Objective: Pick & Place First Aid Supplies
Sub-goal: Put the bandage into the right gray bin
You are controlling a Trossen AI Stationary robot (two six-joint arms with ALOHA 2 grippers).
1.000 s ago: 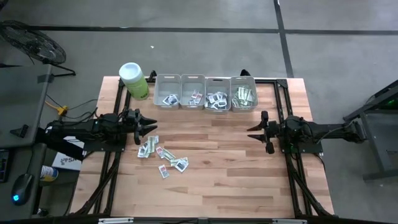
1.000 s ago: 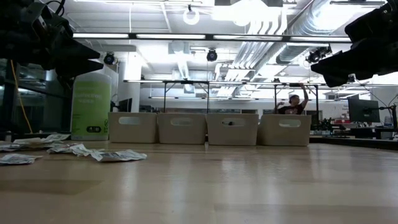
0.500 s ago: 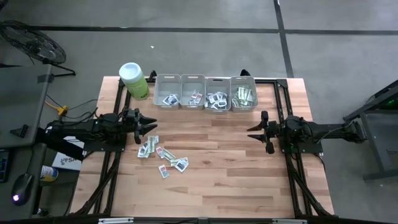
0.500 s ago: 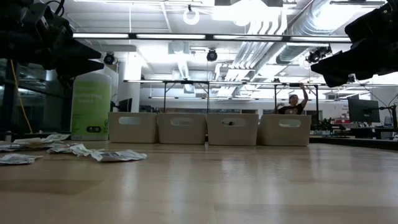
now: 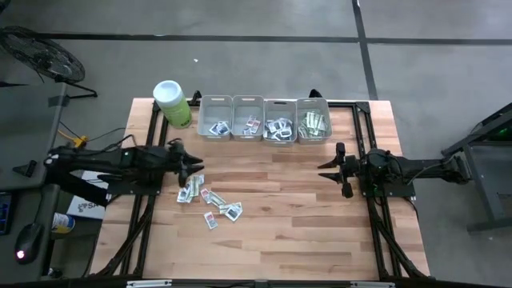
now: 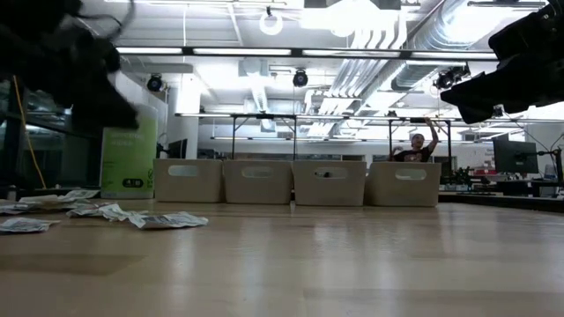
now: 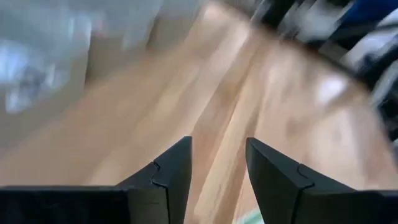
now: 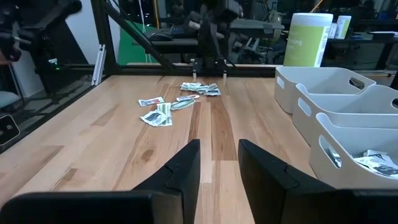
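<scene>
Its jaws spread and empty, the left gripper (image 5: pixel 194 166) hovers beside the scattered packets (image 5: pixel 210 198) on the tabletop (image 5: pixel 304 232), where overlapping packets risk a double pick.

Flat paper packets (image 5: pixel 210 202) strewn mid-table

Bright overhead lighting, left wrist view motion-blurred
</scene>
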